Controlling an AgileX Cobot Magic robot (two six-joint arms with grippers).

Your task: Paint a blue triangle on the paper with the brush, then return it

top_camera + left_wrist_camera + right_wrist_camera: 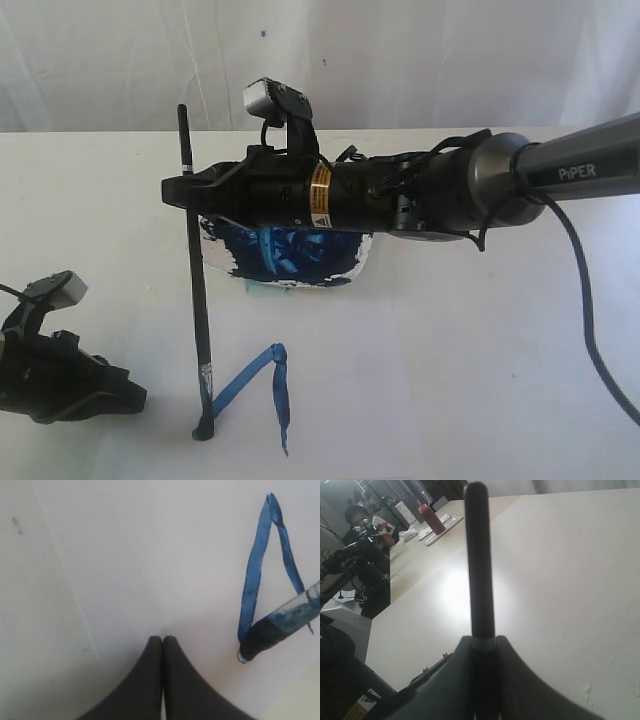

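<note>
1. Right pincer (180, 190) is clamped on the brush (198, 300), gripping high on the handle; a short stub of handle sticks out above the jaws.
2. Brush long axis is near vertical in the exterior view, barely tilted. Silver ferrule and dark tip point down, handle end up.
3. Brush tip sits on the paper (420, 360), right at the lower end of the left blue stroke.
4. Triangle (255, 385) is two sides only: both strokes meet at an apex up top and spread downward. Bottom side is not painted, middle is bare white.
5. Left wrist view: wet blue-black bristles (265, 637) lie at the foot of one stroke (252, 580), brush shaft running off frame past the second stroke.
6. Right wrist view: black handle (479, 565) stands straight out from between the closed fingers.
7. White plate (290, 255) smeared with dark blue paint lies on the worktop just beyond the triangle, partly under the right arm.
8. Left pincer (163, 645) is closed, jaws touching, holding nothing. It hovers over the paper beside the triangle, just left of the brush tip.
</note>
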